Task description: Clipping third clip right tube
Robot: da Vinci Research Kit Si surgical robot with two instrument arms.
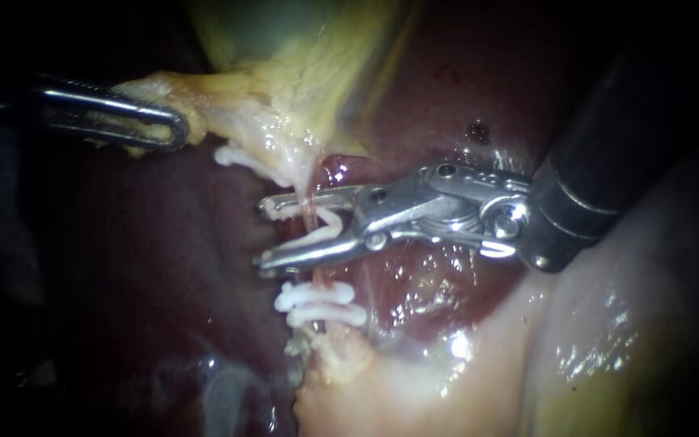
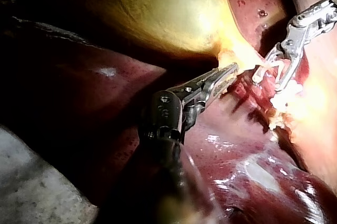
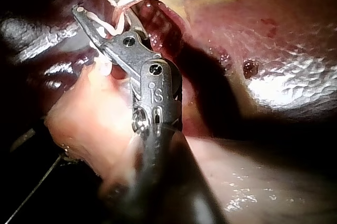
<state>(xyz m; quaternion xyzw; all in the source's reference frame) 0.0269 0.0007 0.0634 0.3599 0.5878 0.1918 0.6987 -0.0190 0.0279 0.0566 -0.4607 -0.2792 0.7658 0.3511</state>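
Clip placement in hand: right instrument point(image 1: 263, 235) mid-frame, jaws spread, carries an open clip point(image 1: 327, 226) astride the tube point(image 1: 309, 209), above two set clips point(image 1: 321, 307). Left instrument point(image 1: 149, 123), upper left, pinches the gallbladder point(image 1: 228, 105). Next: squeeze squarely shut

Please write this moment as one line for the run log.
left instrument: jaws shut on gallbladder | right instrument: jaws hold open clip astride tube | two closed clips on tube beside it

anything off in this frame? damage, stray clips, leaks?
Only a small dark red spot on the liver, above the right instrument: looks like a puncture or clot. Otherwise tidy: the open clip straddles the tube, and two clips below it sit close together, roughly parallel.
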